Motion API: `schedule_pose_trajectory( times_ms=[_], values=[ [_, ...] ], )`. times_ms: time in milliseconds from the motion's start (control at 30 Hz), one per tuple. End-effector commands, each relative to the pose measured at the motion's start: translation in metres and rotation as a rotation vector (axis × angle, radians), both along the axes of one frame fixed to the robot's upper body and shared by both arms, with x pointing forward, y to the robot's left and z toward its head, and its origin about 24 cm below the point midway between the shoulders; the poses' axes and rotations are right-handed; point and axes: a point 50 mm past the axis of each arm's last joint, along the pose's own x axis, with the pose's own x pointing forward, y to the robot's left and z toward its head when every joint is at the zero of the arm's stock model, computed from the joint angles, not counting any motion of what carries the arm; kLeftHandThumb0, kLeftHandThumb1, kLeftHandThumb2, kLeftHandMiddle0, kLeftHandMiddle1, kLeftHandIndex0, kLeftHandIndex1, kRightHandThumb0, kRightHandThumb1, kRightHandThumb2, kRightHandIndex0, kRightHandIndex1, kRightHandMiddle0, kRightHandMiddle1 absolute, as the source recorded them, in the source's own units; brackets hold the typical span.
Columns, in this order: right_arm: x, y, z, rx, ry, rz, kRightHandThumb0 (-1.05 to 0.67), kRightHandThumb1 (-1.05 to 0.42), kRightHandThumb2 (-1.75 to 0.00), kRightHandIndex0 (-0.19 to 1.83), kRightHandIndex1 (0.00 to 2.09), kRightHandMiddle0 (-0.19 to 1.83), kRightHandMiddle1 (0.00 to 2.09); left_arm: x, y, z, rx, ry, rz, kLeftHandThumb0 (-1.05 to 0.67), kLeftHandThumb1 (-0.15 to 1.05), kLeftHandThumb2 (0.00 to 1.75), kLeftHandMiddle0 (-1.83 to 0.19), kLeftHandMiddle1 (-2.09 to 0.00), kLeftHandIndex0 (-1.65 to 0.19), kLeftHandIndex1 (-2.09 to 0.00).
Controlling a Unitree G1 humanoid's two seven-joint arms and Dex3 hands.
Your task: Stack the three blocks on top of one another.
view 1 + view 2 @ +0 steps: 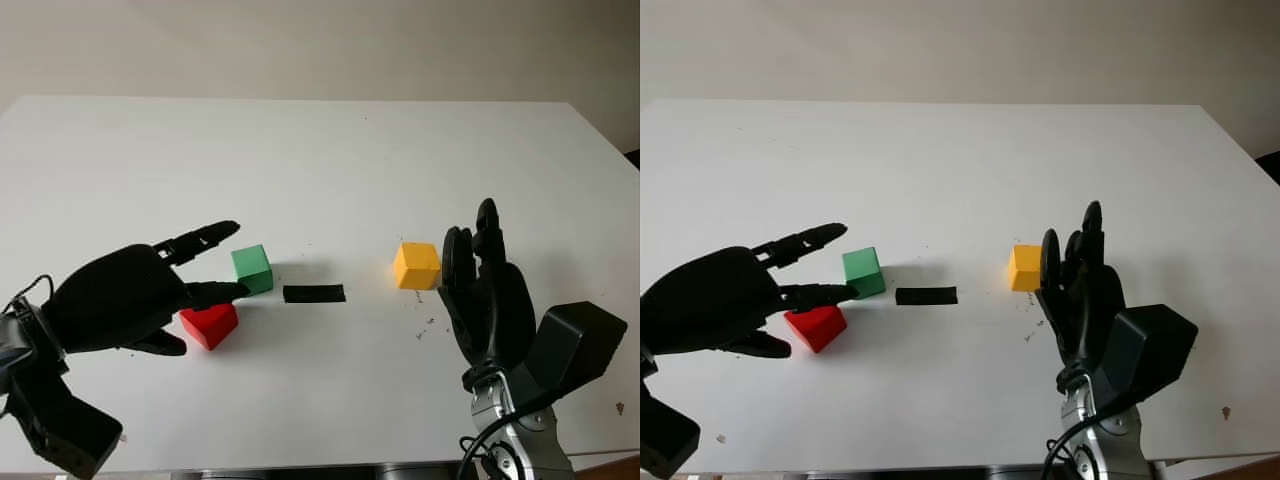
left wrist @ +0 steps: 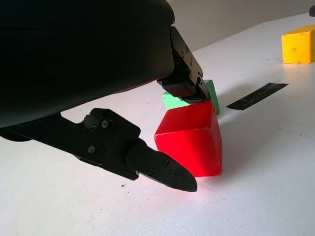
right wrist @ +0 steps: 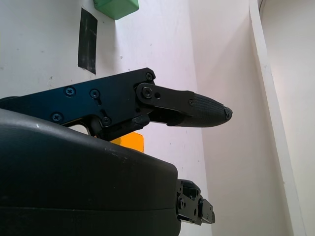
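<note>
Left hand (image 1: 150, 290) hangs over the red block (image 1: 210, 324) near the table's (image 1: 320, 150) front left, holding nothing; one finger (image 1: 215, 291) reaches toward the green block (image 1: 252, 268), and the thumb sits low beside the red one without a clear grip. Right hand (image 1: 485, 290) is open and upright, just beside the yellow block (image 1: 416, 265), not touching it as far as can be seen.

All three blocks lie separate on the white table: red and green near each other on the left, yellow well apart on the right, nothing stacked yet.

They look like small rigid cubes, probably light and smooth-faced, so a pinch across two opposite flat sides should hold. The red block sits turned at an angle, so the fingers may need to line up with its faces.

A strip of black tape (image 1: 314, 293) lies flat between green and yellow and hinders nothing. The green block stands close enough to be nudged while grasping the red.
</note>
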Motion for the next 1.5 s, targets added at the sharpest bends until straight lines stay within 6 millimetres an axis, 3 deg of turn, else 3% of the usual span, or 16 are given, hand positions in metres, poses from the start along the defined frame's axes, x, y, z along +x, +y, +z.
schedule_pose_trajectory(
  times_ms=[0, 300, 433, 733, 1200, 1467],
  values=[
    [-0.002, -0.001, 0.004, -0.006, -0.023, -0.004, -0.61, -1.05, -0.54, -0.19, 0.0, -0.19, 0.0, 0.001, -0.002, 0.002, 0.012, -0.009, -0.007, -0.5, 0.91, 0.06, 0.08, -0.06, -0.52, -0.08],
    [-0.003, -0.002, 0.005, -0.007, -0.022, -0.009, -0.61, -1.05, -0.54, -0.19, 0.0, -0.19, 0.0, 0.002, -0.003, 0.001, 0.018, -0.009, 0.001, -0.49, 0.94, 0.06, 0.02, -0.07, -0.6, -0.15],
    [-0.003, -0.002, 0.005, -0.015, -0.023, -0.005, -0.61, -1.05, -0.54, -0.19, 0.0, -0.19, 0.0, 0.003, -0.004, 0.0, 0.039, -0.037, 0.018, -0.43, 1.0, 0.06, -0.02, -0.06, -0.3, -0.84],
    [-0.004, -0.003, 0.004, -0.015, -0.022, -0.006, -0.62, -1.05, -0.52, -0.19, 0.0, -0.19, 0.0, 0.003, -0.008, 0.0, 0.043, -0.058, 0.028, -0.4, 1.04, 0.07, -0.1, -0.06, -0.19, -1.24],
    [-0.002, -0.002, 0.004, -0.003, -0.02, -0.009, -0.6, -1.05, -0.51, -0.19, 0.0, -0.19, 0.0, -0.001, -0.011, 0.007, 0.011, -0.048, 0.009, -0.42, 1.03, 0.05, -0.18, -0.06, -0.14, -1.36],
    [0.0, -0.001, 0.005, -0.031, -0.012, -0.006, -0.6, -1.05, -0.5, -0.19, 0.0, -0.19, 0.02, -0.005, -0.019, 0.037, -0.06, -0.055, -0.044, -0.4, 1.01, 0.05, -0.17, -0.05, -0.13, -1.36]
  ],
)
